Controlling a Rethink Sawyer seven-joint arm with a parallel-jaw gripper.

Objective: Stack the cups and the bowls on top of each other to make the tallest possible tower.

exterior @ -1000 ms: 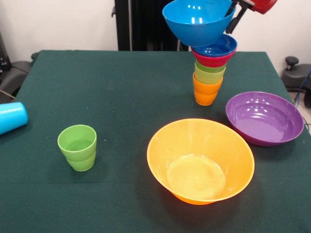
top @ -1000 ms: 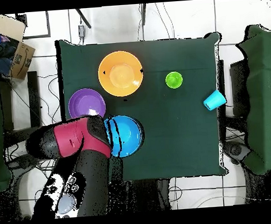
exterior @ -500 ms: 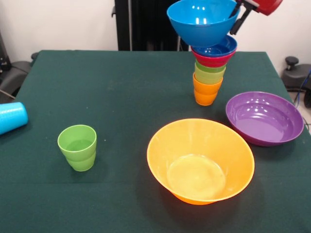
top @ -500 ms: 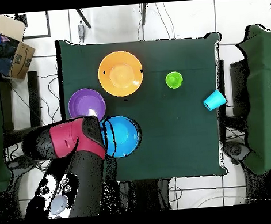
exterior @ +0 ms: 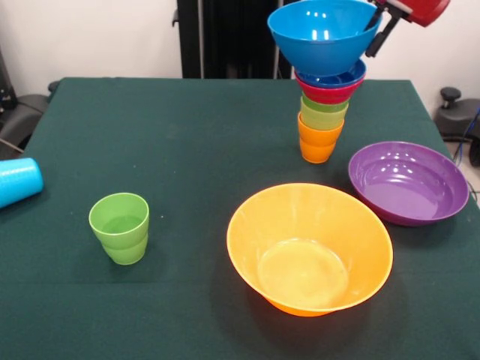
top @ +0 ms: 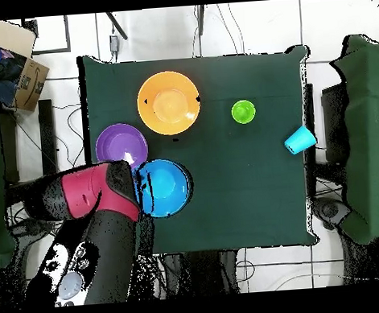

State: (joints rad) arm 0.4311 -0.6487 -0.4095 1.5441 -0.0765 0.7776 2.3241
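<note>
The tower [exterior: 322, 112] stands at the table's back right: an orange cup lowest, two green cups, a small red bowl and a blue bowl [exterior: 339, 75] on top. Right above it hangs a larger blue bowl [exterior: 322, 34], overlapping the tower's top; whether they touch I cannot tell. My gripper [exterior: 377, 22] is shut on this bowl's right rim, one finger inside and one outside. From overhead the held blue bowl [top: 164, 187] hides the tower, with my red arm [top: 90, 194] to its left. A green stepped cup [exterior: 120, 227] stands alone front left.
A wide purple bowl [exterior: 409, 182] sits right of the tower, and a large orange bowl [exterior: 309, 247] sits in front. A light blue cup [exterior: 16, 181] lies on its side at the table's left edge. A cardboard box [top: 21, 70] stands off the table.
The gripper has carried the larger blue bowl rightward in the front view, from left of the tower to nearly over it. Nothing else has moved.
</note>
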